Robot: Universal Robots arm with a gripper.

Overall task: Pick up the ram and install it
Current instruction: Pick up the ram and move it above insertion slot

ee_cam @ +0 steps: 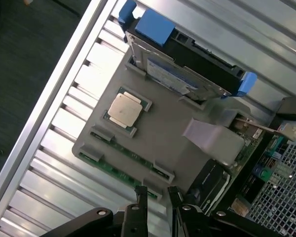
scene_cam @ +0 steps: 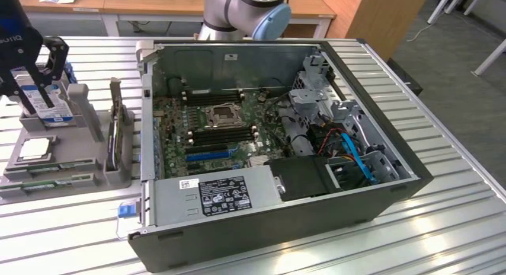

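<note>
Ram (ee_cam: 116, 173): seated along the near edge of the grey tray (ee_cam: 163, 128), on the worktop (scene_cam: 442, 216) at the exterior view's left, beside the open computer case (scene_cam: 316, 227).
Jaws: spread and empty, hanging over the tray, clear of the ram.
Handling: probably light, stiff, thin and fragile; pinch the long edges at mid-length, avoiding the chips.

Ram (ee_cam: 121, 174) on tray (ee_cam: 163, 133) (processor (ee_cam: 124, 109) just beside), tray beside case (scene_cam: 300, 227)
</note>
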